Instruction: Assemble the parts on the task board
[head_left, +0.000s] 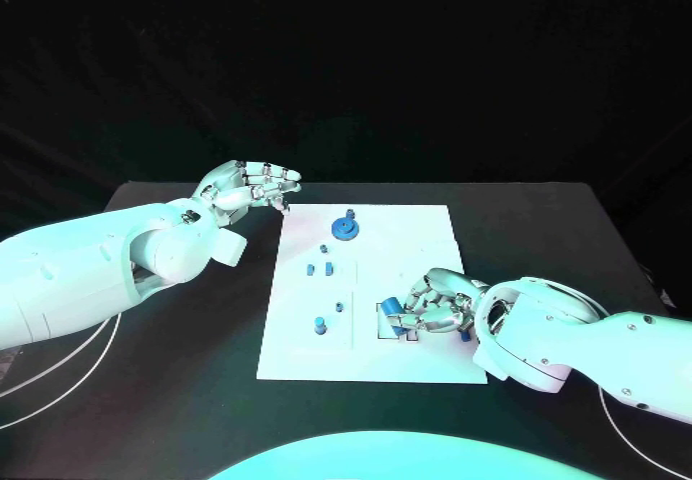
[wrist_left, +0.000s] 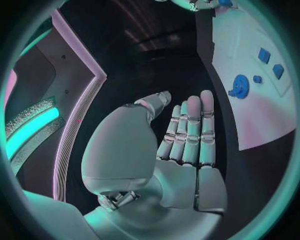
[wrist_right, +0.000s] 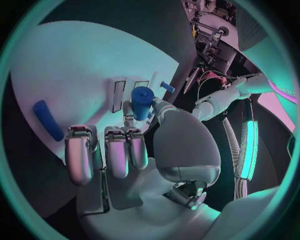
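Two hands | my right hand (head_left: 437, 305) pinches a blue plastic cylinder (wrist_right: 142, 101) over the flat white task board (head_left: 411, 225), lower centre-right | my left hand (head_left: 253, 187) bare, fingers loosely apart, upper left | no legible writing

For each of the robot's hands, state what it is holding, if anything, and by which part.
The right hand pinches a blue cylindrical part by its lower end, between thumb and fingertips, above the task board. The left hand holds nothing.

white task board (head_left: 418, 225), scattered blue parts (head_left: 343, 228)
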